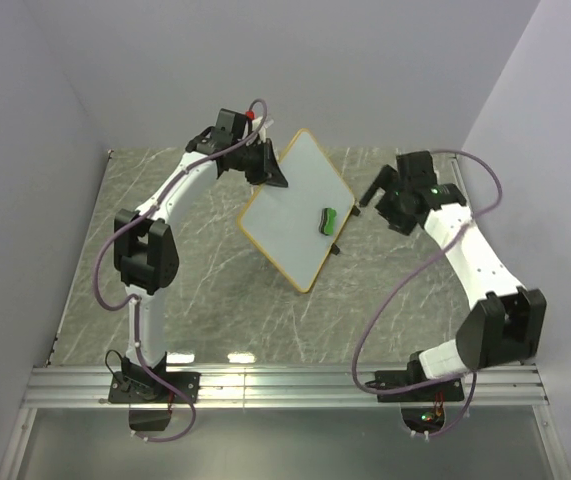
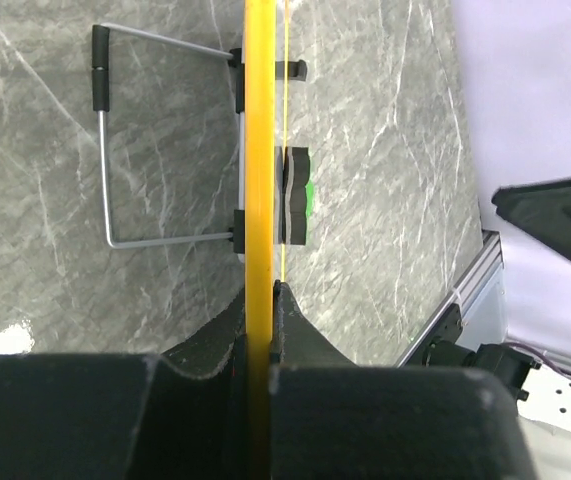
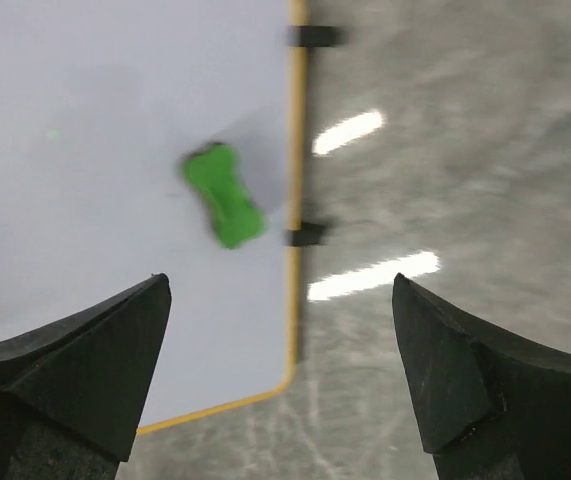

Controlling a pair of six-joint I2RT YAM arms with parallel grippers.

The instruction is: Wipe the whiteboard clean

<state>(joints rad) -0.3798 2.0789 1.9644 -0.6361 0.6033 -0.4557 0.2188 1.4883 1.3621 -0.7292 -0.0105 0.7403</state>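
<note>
The whiteboard (image 1: 290, 205), white with a thin orange-yellow rim, is held tilted above the grey marble table. Its face shows no marks. My left gripper (image 1: 268, 172) is shut on its upper left rim; the left wrist view shows the rim (image 2: 259, 150) edge-on between the closed fingers (image 2: 295, 330). A small green eraser (image 1: 327, 219) sticks to the board's face near its right edge, also in the left wrist view (image 2: 296, 195) and the right wrist view (image 3: 223, 195). My right gripper (image 1: 368, 195) is open and empty, just off the board's right edge (image 3: 296, 150), apart from the eraser.
Two black clips (image 3: 307, 234) sit on the board's right edge. A wire stand (image 2: 105, 140) hangs behind the board. An aluminium rail (image 1: 285, 385) runs along the near table edge. Grey walls close in the left, back and right.
</note>
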